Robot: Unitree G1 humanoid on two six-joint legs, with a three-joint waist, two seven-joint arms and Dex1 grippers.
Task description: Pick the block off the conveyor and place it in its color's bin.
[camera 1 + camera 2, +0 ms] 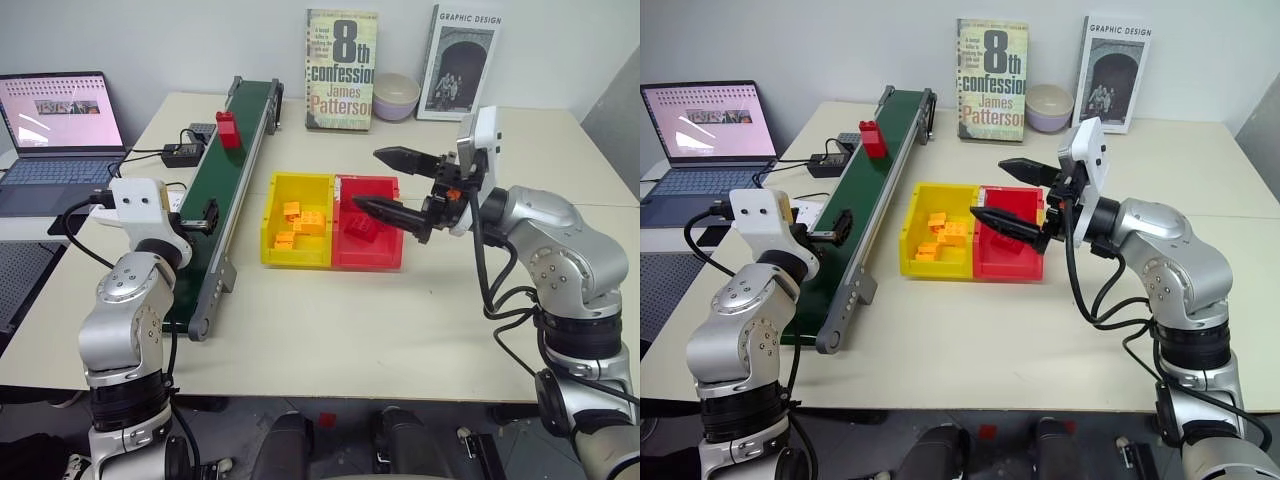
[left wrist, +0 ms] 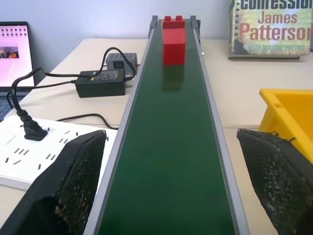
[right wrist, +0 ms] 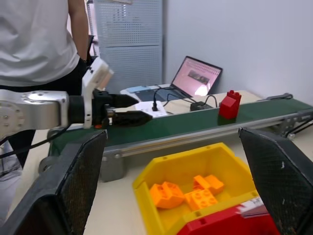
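Red block (image 1: 228, 128) stands upright on the far part of the conveyor (image 1: 225, 190), studs up, its long axis vertical, untouched by either arm. In the left eye view the left gripper (image 1: 205, 216) reaches level over the near half of the belt, pointing along it toward the block, well short of it. The right gripper (image 1: 398, 184) is turned to point leftward across the table, jaws spread and empty, hovering above the red bin (image 1: 370, 238). That bin holds a red brick (image 1: 361, 227); the yellow tray (image 1: 297, 222) joined to it holds several orange bricks (image 1: 300, 222).

In the left wrist view both black fingers (image 2: 68, 186) stand wide apart, one on each side of the belt, nothing between them; the block sits far ahead in the middle of the belt, its broad face toward the camera. A power strip (image 2: 34, 154) and black adapter (image 2: 100, 83) lie beside the rail.

In the right wrist view the open fingers (image 3: 73, 186) frame the yellow tray and the red bin's near corner; beyond them the block stands on the belt.
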